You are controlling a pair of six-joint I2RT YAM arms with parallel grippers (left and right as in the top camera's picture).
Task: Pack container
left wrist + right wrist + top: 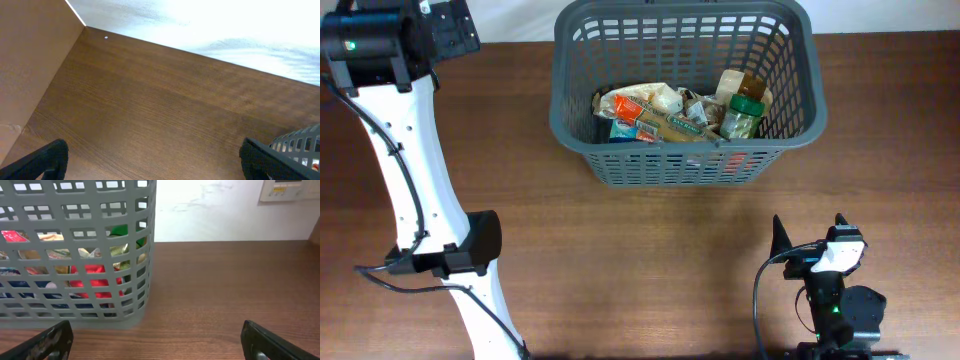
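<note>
The packed grey shopping basket (pixel 682 168) sits far-centre on the table (pixel 620 270), so the left gripper (pixel 155 161) and right gripper (pixel 157 344), both spread and empty, best park clear of its lattice walls.

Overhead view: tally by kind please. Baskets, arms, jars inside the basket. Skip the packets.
Basket: 1
Arms: 2 (left arm, right arm)
Jars: 2 (green-lid jar, brown-lid jar)
Total: 5
</note>
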